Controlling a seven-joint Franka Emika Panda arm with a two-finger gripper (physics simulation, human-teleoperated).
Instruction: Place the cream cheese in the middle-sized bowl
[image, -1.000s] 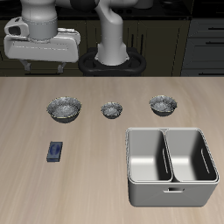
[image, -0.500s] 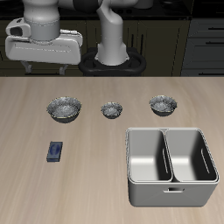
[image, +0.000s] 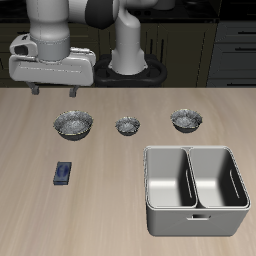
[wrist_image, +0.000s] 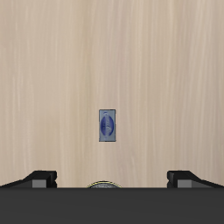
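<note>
Pale wood covers the counter (image: 110, 210), with everything on it well spread out. Biggest is the grey two-compartment bin (image: 196, 190) toward the front edge. The arm's claw (image: 56, 91) hangs high over the counter, above the cream cheese; its fingers (image: 33, 91) stand wide apart, holding nothing. Three silver bowls sit in a row farther back: the widest bowl at one end, the smallest bowl (image: 127, 126) between the other two, and the middle bowl (image: 186, 120) at the other end, just behind the bin. The cream cheese (image: 63, 173), a small blue box, lies flat on the bare wood nearer the front edge than the widest bowl, well apart from the middle bowl. In the wrist view the cream cheese (wrist_image: 107, 124) lies lengthwise below the claw, with both fingertips (wrist_image: 41, 178) far to either side of it.
</note>
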